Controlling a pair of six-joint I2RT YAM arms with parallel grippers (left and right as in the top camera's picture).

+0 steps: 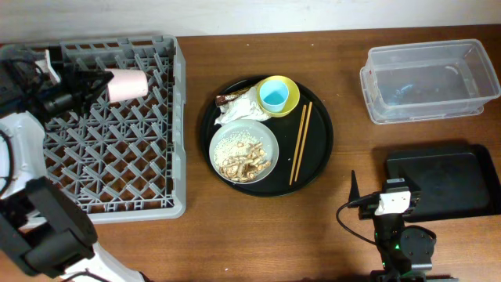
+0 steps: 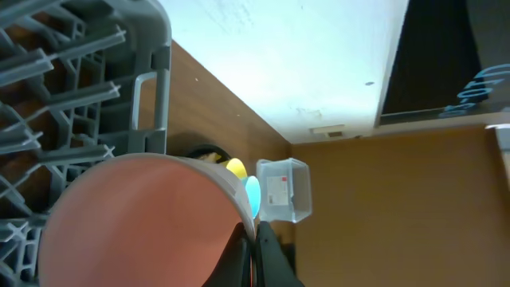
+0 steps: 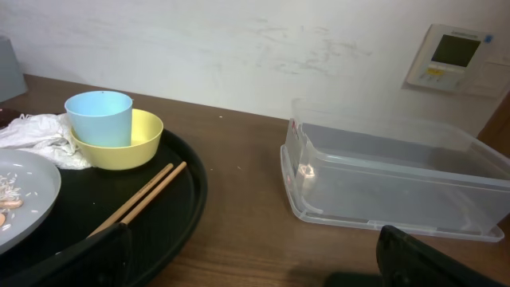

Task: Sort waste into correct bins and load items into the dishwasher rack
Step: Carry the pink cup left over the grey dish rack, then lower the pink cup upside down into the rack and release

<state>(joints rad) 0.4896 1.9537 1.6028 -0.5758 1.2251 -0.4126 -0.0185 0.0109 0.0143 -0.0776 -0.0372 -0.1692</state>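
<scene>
Brown wood forms the desk [image 1: 258, 235], which meets a pale wall at its far edge. At the far left, the left claw [image 1: 102, 82] is pinched tight on the rim of the pink cup [image 1: 127, 84], its thin fingers [image 2: 263, 255] pressed together at the cup's edge in the left wrist view. The cup lies on its side over the far part of the dishwasher rack [image 1: 117, 157]; whether it touches the pegs I cannot tell. Right of the rack sits the round black tray [image 1: 322, 149]. On it the light blue cup [image 1: 274, 95] stands inside the small yellow bowl [image 1: 290, 92], with the crumpled white napkin [image 1: 239, 110] and the brown snack wrapper [image 1: 227, 99] just beside the bowl. Nearer, the grey-green dish [image 1: 243, 149] carries rice grains and brownish scraps, and the chopsticks [image 1: 300, 141] lie side by side to its right. The right claw [image 3: 255, 275] stands spread wide with nothing between its fingers, low at the near right of the desk, by the left end of the shallow black tray [image 1: 446, 184]. Beyond that tray, near the wall, rests the clear plastic tub [image 1: 430, 82].
</scene>
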